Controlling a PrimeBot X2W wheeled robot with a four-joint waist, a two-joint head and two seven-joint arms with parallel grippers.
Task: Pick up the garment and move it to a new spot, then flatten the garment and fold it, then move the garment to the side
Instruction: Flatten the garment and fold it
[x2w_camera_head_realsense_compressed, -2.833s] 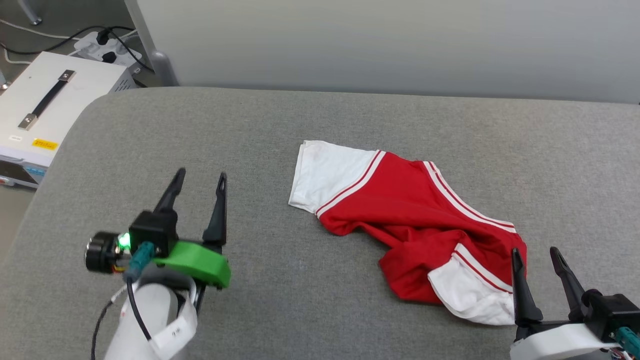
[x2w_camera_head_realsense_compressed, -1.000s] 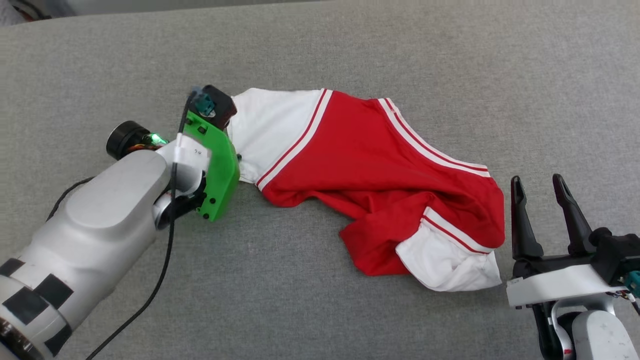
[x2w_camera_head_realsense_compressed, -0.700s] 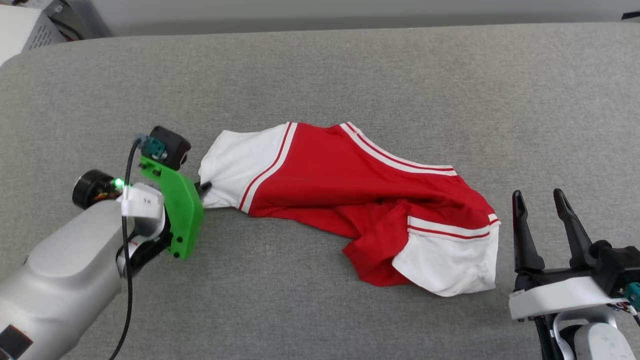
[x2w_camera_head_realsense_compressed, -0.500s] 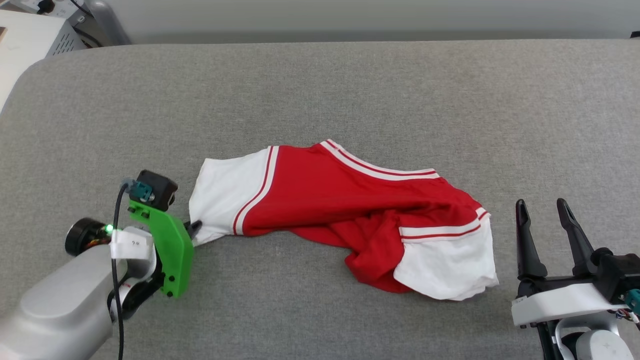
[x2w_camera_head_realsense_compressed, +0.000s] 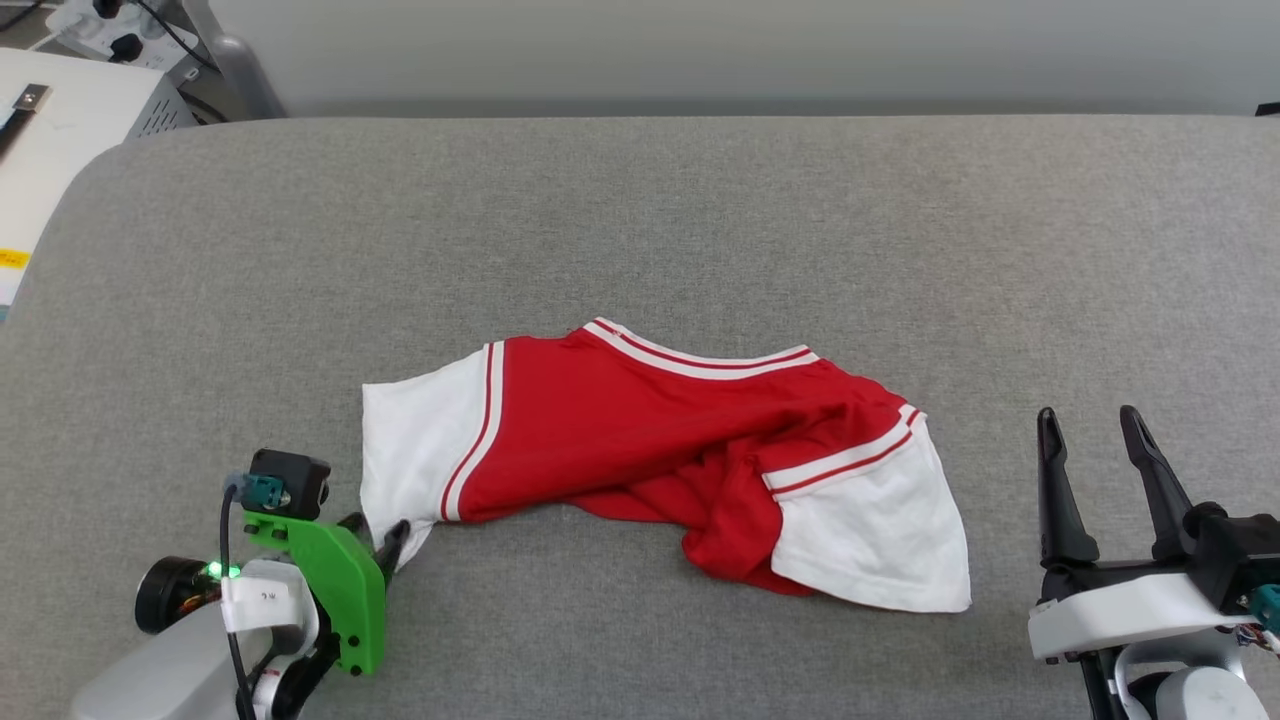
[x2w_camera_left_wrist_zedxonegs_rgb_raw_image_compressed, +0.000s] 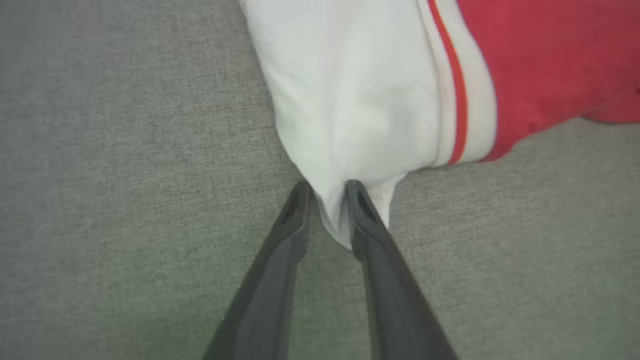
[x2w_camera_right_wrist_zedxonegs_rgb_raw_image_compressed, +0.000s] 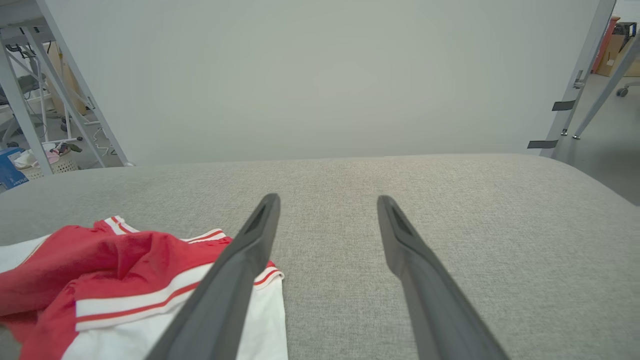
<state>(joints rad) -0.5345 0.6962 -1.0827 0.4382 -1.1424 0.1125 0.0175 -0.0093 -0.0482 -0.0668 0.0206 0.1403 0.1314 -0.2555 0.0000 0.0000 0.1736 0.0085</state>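
The garment (x2w_camera_head_realsense_compressed: 640, 440), red with white sleeves and striped trim, lies crumpled on the grey cushion, its print hidden. My left gripper (x2w_camera_head_realsense_compressed: 385, 535) at the lower left is opening at the edge of the left white sleeve (x2w_camera_left_wrist_zedxonegs_rgb_raw_image_compressed: 350, 115); in the left wrist view white cloth lies between the two parted fingertips (x2w_camera_left_wrist_zedxonegs_rgb_raw_image_compressed: 327, 192). My right gripper (x2w_camera_head_realsense_compressed: 1090, 430) stands open at the lower right, a little to the right of the other white sleeve (x2w_camera_head_realsense_compressed: 880, 540) and not touching it. The right wrist view has the garment (x2w_camera_right_wrist_zedxonegs_rgb_raw_image_compressed: 100, 260) at the lower left beside the open fingers (x2w_camera_right_wrist_zedxonegs_rgb_raw_image_compressed: 250, 260).
The grey cushioned surface (x2w_camera_head_realsense_compressed: 700, 220) stretches wide, with its rounded left corner (x2w_camera_head_realsense_compressed: 90, 180) and a pale wall behind. A white box (x2w_camera_head_realsense_compressed: 60, 130) and cables sit off the far left. Metal frame legs (x2w_camera_right_wrist_zedxonegs_rgb_raw_image_compressed: 580, 75) stand beyond the right end.
My left gripper closed on the left sleeve and dragged the garment toward me and to the left. The head camera shifted as well. The right gripper stayed open.
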